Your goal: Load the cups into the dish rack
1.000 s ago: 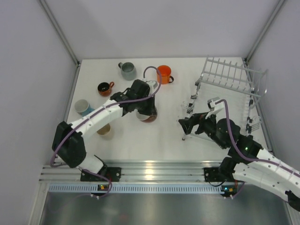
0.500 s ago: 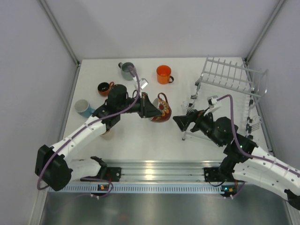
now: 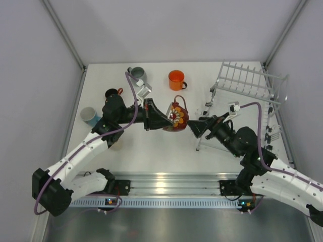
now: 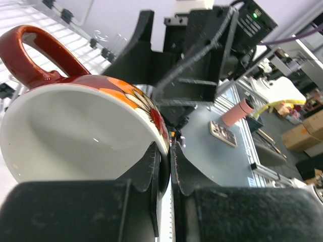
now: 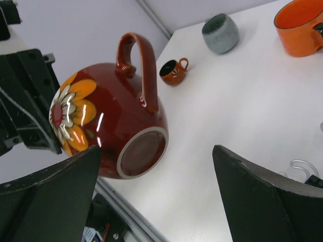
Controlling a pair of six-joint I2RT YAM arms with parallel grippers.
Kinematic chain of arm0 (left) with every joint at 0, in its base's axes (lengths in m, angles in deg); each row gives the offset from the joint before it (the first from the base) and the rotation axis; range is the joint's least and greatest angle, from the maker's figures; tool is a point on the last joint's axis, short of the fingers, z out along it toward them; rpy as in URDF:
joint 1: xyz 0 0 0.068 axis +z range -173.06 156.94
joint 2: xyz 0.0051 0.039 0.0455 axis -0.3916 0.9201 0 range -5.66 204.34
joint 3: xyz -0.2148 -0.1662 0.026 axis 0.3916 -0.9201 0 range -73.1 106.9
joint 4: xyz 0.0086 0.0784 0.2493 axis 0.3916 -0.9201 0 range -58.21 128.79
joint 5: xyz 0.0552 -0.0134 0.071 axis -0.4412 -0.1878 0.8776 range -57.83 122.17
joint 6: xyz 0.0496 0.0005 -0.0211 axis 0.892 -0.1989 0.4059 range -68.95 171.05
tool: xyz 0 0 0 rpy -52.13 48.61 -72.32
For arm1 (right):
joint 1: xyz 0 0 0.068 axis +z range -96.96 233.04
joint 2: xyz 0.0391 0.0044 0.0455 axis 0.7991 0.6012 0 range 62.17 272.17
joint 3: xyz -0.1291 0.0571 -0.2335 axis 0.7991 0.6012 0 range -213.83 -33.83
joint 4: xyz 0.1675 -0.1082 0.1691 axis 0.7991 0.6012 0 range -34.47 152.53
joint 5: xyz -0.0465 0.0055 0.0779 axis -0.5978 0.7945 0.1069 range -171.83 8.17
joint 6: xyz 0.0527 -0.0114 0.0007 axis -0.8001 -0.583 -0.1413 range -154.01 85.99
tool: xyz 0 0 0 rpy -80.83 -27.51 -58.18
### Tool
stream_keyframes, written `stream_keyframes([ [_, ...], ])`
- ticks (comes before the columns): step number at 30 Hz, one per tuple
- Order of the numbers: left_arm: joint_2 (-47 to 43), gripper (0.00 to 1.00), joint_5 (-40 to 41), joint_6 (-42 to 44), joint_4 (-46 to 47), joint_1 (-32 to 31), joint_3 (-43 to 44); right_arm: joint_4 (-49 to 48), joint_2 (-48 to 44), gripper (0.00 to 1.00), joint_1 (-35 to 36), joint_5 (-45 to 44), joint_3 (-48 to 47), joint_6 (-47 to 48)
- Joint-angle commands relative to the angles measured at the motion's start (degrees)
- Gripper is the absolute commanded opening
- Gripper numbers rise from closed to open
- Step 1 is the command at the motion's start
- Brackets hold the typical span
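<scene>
My left gripper [image 3: 164, 120] is shut on the rim of a dark red cup [image 3: 176, 118] with an orange flower, holding it on its side above the table. In the left wrist view the rim is pinched between the fingers [image 4: 151, 166] and the white inside of the cup [image 4: 81, 131] faces the camera. My right gripper [image 3: 194, 129] is open just right of the cup. Its wide-set fingers [image 5: 50, 196] frame the cup's base [image 5: 141, 151] without touching it. The dish rack [image 3: 247, 80] stands at the right.
On the table stand a grey cup [image 3: 137, 76], a bright orange cup [image 3: 176, 79], a squat orange-red cup [image 3: 112, 94] and a light blue cup [image 3: 89, 115]. The left arm crosses the table's left half.
The left arm has lifted the dark red cup and tipped it sideways. The right gripper has moved left and up to meet it, staying open.
</scene>
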Motion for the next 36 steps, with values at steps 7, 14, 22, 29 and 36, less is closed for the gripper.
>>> stream_keyframes([
  [7,-1.36,0.00,-4.36,-3.35,9.55,-0.03,1.06,1.93,1.60,0.93,-2.05,-6.00,-7.73,22.43],
  [14,3.64,0.00,-3.74,-14.46,-0.13,0.06,7.38,-13.22,5.02,0.94,-2.05,-15.75,0.15,51.84],
  [22,4.00,0.00,-9.98,-39.11,13.24,0.06,9.14,-50.29,16.00,0.96,-1.27,-6.88,14.72,81.94],
  [29,1.19,0.00,-17.44,-44.48,13.24,0.14,9.85,-78.11,23.75,0.78,3.54,-0.81,23.10,102.96],
  [36,-2.59,0.00,-23.24,-42.64,13.15,0.06,8.88,-70.58,15.41,0.75,13.31,-2.74,23.73,109.90],
])
